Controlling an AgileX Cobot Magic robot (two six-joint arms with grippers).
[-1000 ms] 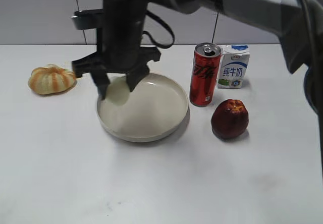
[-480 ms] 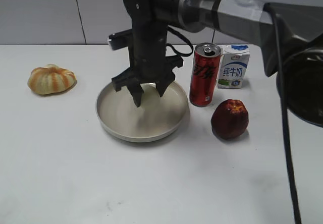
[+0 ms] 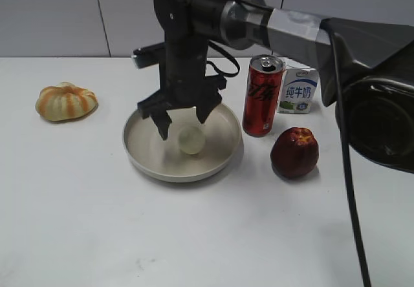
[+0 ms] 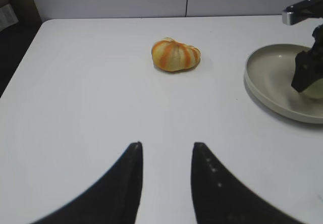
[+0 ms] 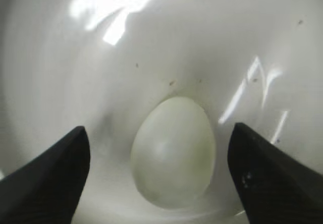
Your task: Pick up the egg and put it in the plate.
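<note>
The pale cream egg (image 3: 191,138) lies inside the beige plate (image 3: 150,161) at the table's middle. In the right wrist view the egg (image 5: 173,151) rests on the plate floor (image 5: 101,57) between the spread fingers, touching neither. My right gripper (image 3: 182,121) is open and hangs just above the egg, over the plate. My left gripper (image 4: 165,146) is open and empty over bare table; its view shows the plate (image 4: 267,82) at the right edge with the right gripper in it.
An orange-striped pumpkin-shaped thing (image 3: 65,101) lies at the left and shows in the left wrist view (image 4: 175,55). A red can (image 3: 262,95) stands close beside the plate's right rim, a milk carton (image 3: 299,86) behind it, a red apple (image 3: 295,152) at the right front.
My right gripper moved right from the plate's left rim to over its middle. The egg, held between the fingers a second ago, now lies free in the plate with the jaws open.
</note>
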